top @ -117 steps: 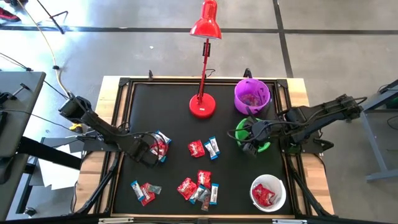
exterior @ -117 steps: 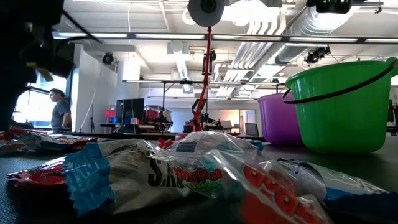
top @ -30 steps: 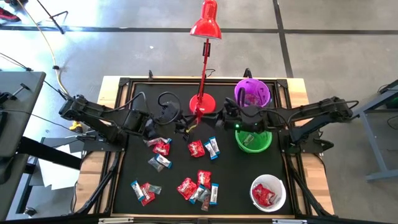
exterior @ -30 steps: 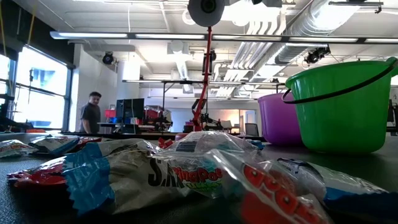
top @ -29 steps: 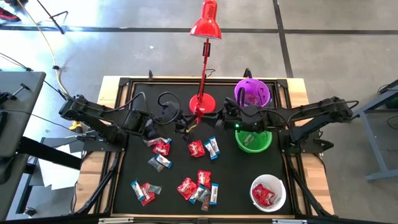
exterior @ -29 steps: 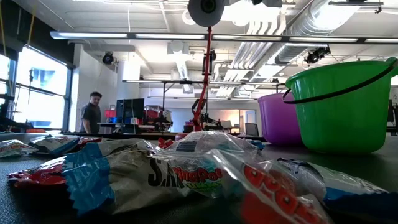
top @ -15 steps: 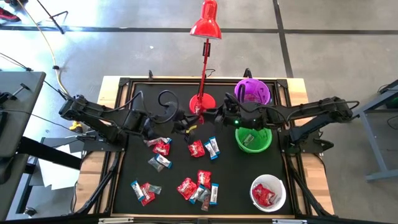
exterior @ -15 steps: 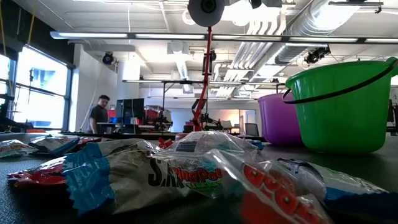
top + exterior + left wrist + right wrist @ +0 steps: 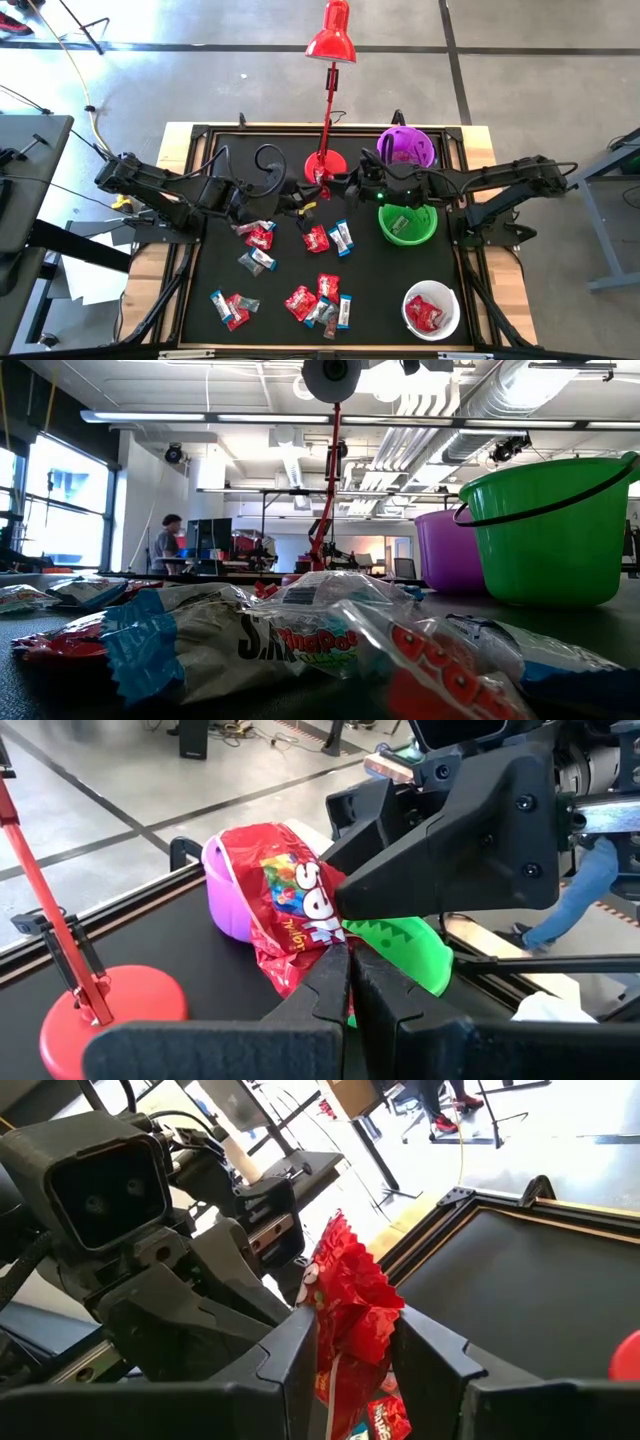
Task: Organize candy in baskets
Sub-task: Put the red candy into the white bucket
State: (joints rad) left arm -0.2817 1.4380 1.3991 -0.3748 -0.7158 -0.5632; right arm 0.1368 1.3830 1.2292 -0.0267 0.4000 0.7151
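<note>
Midair, red candy (image 9: 290, 905) between both pincers (left (image 9: 347, 982), right (image 9: 352, 1342))

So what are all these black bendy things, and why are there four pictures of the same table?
The black bendy things are two robot arms. Each ends in a gripper, a sort of two-finger pincher.

One camera looks straight down from above. One sits low on the table, so the sweets look huge. One rides on each arm's wrist.

On the table lie loose wrapped sweets, red, blue-and-white and silvery, plus a red desk lamp. There are three little tubs: a purple basket, a green basket and a white basket with red sweets inside.

The left gripper is pinching a red sweet packet up in the air, near the lamp's base. The right gripper has come right up to that same packet, so it looks like a hand-over.
</note>
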